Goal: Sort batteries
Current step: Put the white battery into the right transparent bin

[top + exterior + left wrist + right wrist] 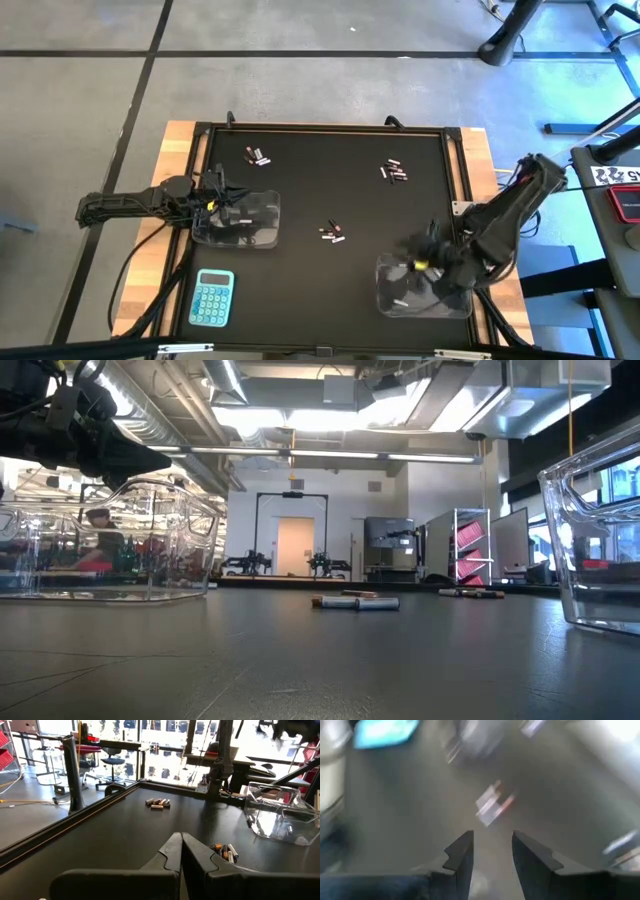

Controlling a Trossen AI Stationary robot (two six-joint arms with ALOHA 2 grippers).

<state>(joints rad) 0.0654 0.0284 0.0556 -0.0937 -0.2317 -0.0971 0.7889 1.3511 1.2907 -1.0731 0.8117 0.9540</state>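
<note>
Right end effector (491,851) spread, empty, over right tub (395,298); left end effector (181,851) pressed together above left tub (255,235).

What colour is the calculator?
Light blue calculator, clearest in the high view.

left arm (140,204): we see dark, near-black jointed links, small yellow mark near the wrist
right arm (505,215): we see the same dark build, chunky rounded joint housings, yellow mark by the wrist
cables: we note dark cables trailing along both arms
left gripper (181,851): we see two matte black fingers, smooth, tapering to tips
right gripper (492,851): we see two dark fingers with stepped, notched outer edges
</note>
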